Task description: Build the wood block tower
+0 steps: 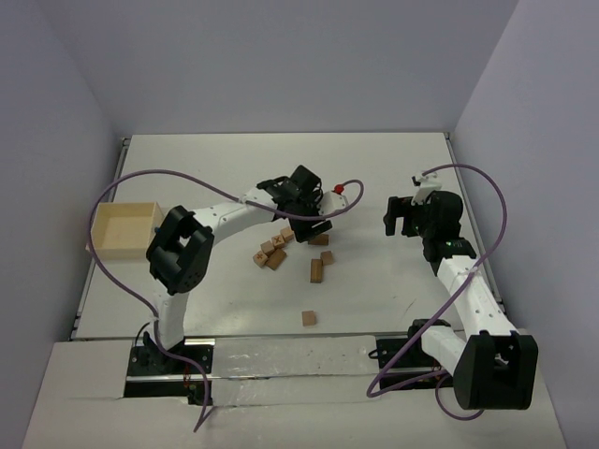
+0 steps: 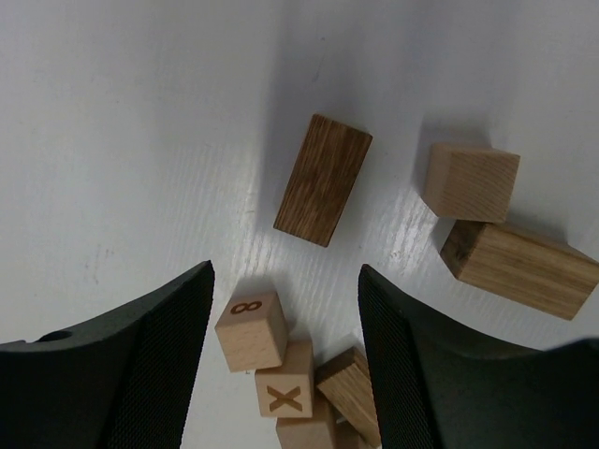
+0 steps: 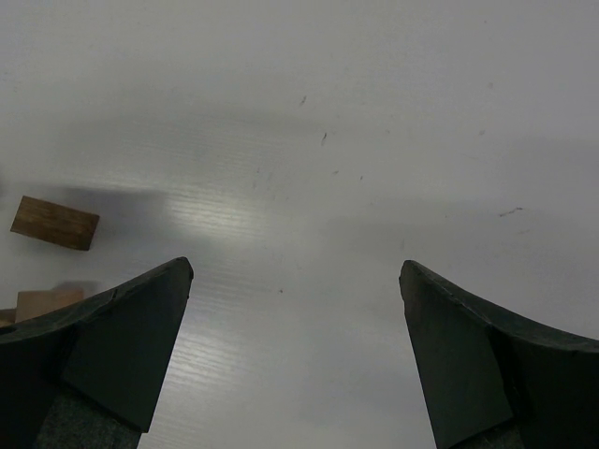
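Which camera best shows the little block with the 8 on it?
Left wrist view: the block marked 8 sits close up between the open fingers of the left gripper. The top view shows only a tiny cluster of wood blocks, marks unreadable. The right wrist view shows no marked block.

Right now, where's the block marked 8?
Left wrist view, lower centre: the 8 block sits between the fingers of the open left tool, beside the X block, with the dark long block farther out.

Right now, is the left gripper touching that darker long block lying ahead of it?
Apart. The left wrist view shows the left gripper open, with a clear gap between it and the darker long block.
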{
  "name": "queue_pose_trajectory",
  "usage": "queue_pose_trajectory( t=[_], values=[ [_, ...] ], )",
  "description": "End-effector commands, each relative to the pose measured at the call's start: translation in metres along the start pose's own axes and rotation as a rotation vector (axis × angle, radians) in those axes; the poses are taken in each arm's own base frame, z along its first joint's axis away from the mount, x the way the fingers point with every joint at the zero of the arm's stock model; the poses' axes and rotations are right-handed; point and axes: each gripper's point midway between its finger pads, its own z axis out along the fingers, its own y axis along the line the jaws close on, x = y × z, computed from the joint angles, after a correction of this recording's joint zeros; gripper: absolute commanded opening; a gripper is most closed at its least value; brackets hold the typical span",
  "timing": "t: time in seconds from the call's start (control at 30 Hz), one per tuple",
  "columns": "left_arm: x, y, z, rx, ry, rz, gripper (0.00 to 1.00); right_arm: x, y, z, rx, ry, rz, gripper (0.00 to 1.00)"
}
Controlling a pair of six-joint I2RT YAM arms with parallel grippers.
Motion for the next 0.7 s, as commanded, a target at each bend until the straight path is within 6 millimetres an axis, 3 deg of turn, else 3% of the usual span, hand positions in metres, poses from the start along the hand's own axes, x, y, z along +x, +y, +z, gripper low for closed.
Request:
queue_pose_trajectory(
  t=[0.0,0.23,0.67],
  values=[
    [-0.024,0.003,0.008,0.018,-0.056,0.042,0.7,-0.027,-0.004,-0.004,0.011,-0.057,0.007,1.0],
    [-0.02,-0.009,0.028,0.047,-0.037,0.049,0.7,-0.028,-0.005,-0.004,0.015,-0.06,0.011,1.0],
    [-0.027,-0.009,0.048,0.06,-0.046,0.043,0.69,-0.027,-0.006,-0.004,0.018,-0.06,0.008,1.0]
  ],
)
